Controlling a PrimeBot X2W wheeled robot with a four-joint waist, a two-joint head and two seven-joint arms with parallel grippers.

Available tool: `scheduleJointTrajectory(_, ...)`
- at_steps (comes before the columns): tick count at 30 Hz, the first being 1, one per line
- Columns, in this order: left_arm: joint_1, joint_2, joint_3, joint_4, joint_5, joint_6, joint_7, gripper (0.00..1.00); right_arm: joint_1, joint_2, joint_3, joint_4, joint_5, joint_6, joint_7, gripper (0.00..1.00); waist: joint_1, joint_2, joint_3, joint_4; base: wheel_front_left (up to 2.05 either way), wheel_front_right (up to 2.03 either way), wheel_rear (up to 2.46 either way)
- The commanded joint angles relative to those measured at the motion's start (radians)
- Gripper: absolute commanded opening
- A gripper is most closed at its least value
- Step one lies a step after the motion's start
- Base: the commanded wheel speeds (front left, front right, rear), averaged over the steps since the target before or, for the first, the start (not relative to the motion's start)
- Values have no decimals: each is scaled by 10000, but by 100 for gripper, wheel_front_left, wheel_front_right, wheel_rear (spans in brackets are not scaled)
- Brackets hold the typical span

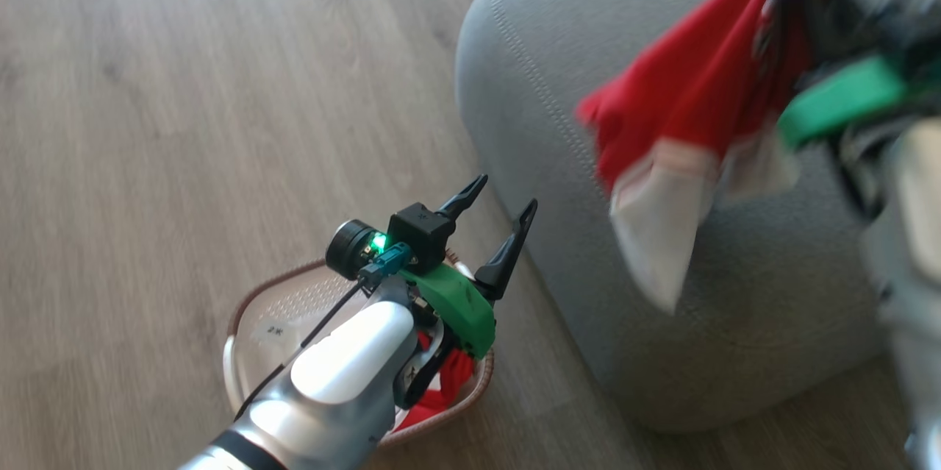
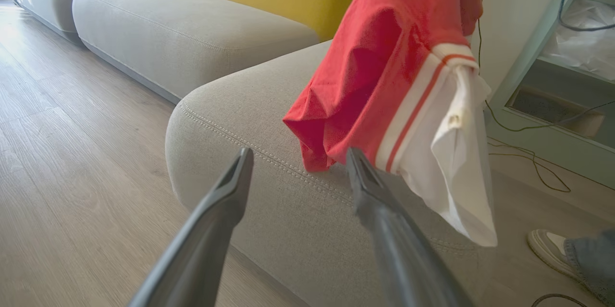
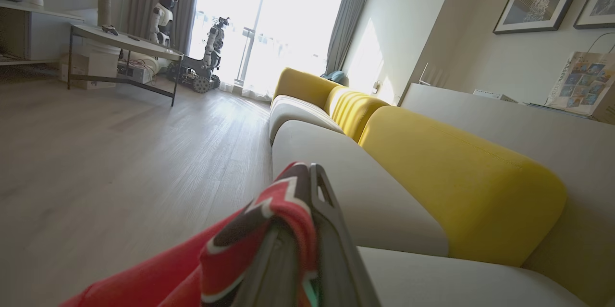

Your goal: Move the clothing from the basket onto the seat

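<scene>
A piece of the clothing [image 1: 684, 87], red with a white panel, hangs over the grey seat [image 1: 529, 87] at the upper right. My right gripper [image 3: 302, 191] is shut on it, red, black and white fabric bunched between its fingers. The same clothing [image 2: 384, 57] dangles above the seat [image 2: 230, 105] in the left wrist view. My left gripper [image 1: 506, 192] stands open and empty above the basket [image 1: 242, 323], fingers pointing toward the seat's edge. More red clothing [image 1: 448, 382] lies in the basket, partly hidden by my left forearm. The left gripper [image 2: 299, 153] holds nothing between its fingers.
The basket sits on wood floor close to the seat's rounded corner. Yellow backrests [image 3: 456, 187] line the seat row. A person's shoe [image 2: 547, 244] and loose cables [image 2: 528, 153] lie past the seat's end. A low table [image 3: 125, 42] and other robots [image 3: 211, 57] stand far off.
</scene>
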Motion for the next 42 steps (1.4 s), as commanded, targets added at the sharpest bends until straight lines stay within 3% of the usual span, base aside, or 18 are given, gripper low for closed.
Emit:
scheduleJointTrajectory(1,-396,151,308,-329,82,45,-141,100,-601,-183,96,-189,32,-4,49,0,0,0,247,260,0,0,0)
scheduleJointTrajectory(11,-921,414,219,-1354,572,366,-136,100,-4125,-1516,-633,1949,-278,-4,465,0,0,0,1827,1509,0,0,0)
scheduleJointTrajectory(17,-1294,711,111,-2149,885,607,155,100,-5044,-1847,-1560,3468,-802,-4,475,0,0,0,2822,1971,0,0,0)
scheduleJointTrajectory(26,-1509,1087,-54,-2951,1117,854,634,100,-4684,-1480,-2877,5608,-1921,-4,18,0,0,0,3671,2369,0,0,0)
scheduleJointTrajectory(34,-1555,1333,-105,-3277,1179,974,815,100,-4297,-1086,-3950,6607,-2884,-4,-227,0,0,0,3917,2496,0,0,0)
scheduleJointTrajectory(35,-1531,1372,-103,-3314,1167,997,840,100,-4283,-1009,-4072,6653,-2999,-4,-277,7,0,0,3922,2476,0,0,0)
scheduleJointTrajectory(37,-1458,1440,-101,-3369,1132,1036,866,100,-4257,-868,-4287,6750,-3202,-4,-359,49,0,0,3885,2413,0,0,0)
scheduleJointTrajectory(38,-1419,1460,-103,-3384,1107,1044,872,100,-4246,-815,-4359,6803,-3302,-4,-390,92,0,0,3853,2379,0,0,0)
scheduleJointTrajectory(39,-1374,1476,-104,-3389,1082,1053,866,100,-4233,-758,-4423,6842,-3392,-4,-418,100,0,0,3806,2338,0,0,0)
scheduleJointTrajectory(42,-1241,1502,-79,-3386,978,1064,801,100,-4158,-669,-4389,6925,-3696,-4,-487,100,0,0,3638,2203,0,0,0)
